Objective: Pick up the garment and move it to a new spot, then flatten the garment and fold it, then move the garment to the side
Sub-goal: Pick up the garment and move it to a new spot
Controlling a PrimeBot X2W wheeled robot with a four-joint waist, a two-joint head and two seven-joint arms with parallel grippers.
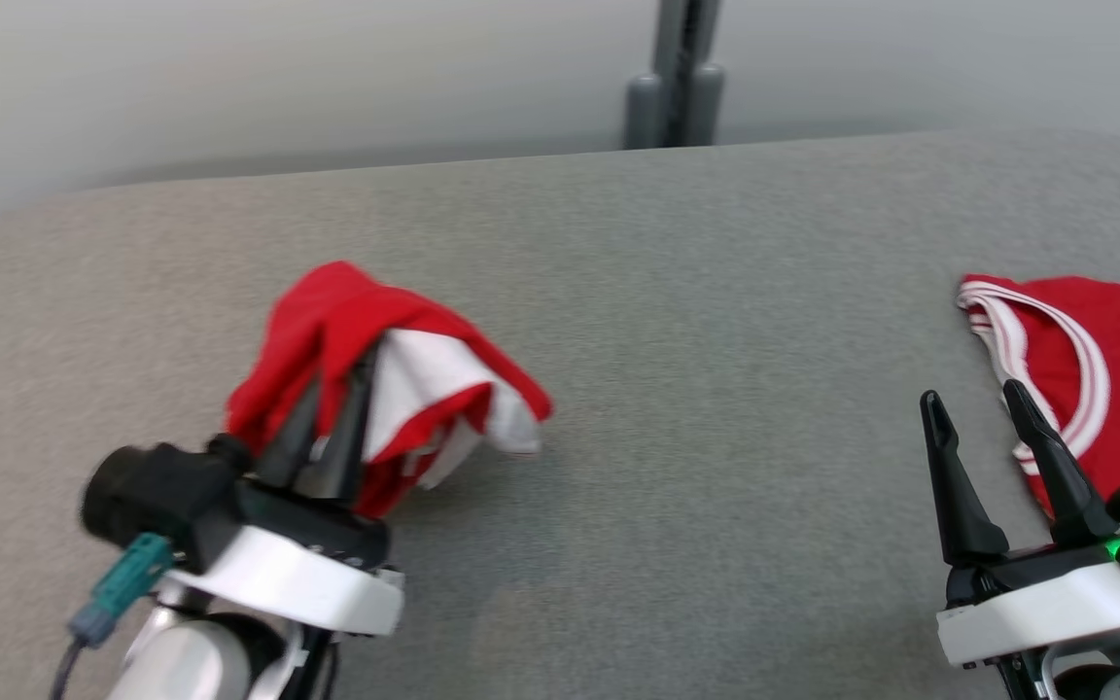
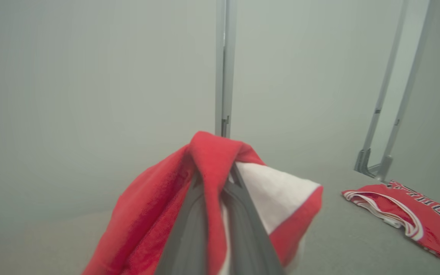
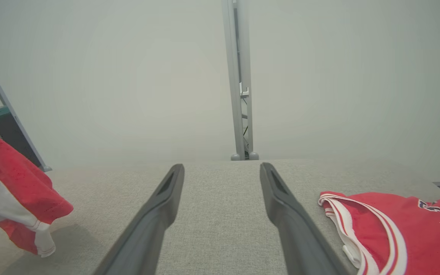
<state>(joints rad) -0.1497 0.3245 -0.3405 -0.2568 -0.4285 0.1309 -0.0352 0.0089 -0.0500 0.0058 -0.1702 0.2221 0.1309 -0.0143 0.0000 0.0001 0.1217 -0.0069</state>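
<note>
One red-and-white garment (image 1: pixel 327 311) is hanging bunched from the left gripper (image 1: pixel 338 374), whose fingers are pinching almost closed on a fold of it, low over the left part of the grey table (image 1: pixel 716 340). Being soft, light and floppy, it is probably sagging wherever unsupported, so a hem or corner is looking like the better hold for spreading it. The right gripper (image 1: pixel 970 392) is hovering spread wide, carrying nothing, beside a red jersey (image 1: pixel 1104 331) lying at the table's right. The right wrist view is showing the garment's hem shadowing the table, while the left wrist view is showing cloth draping over both fingers.
</note>
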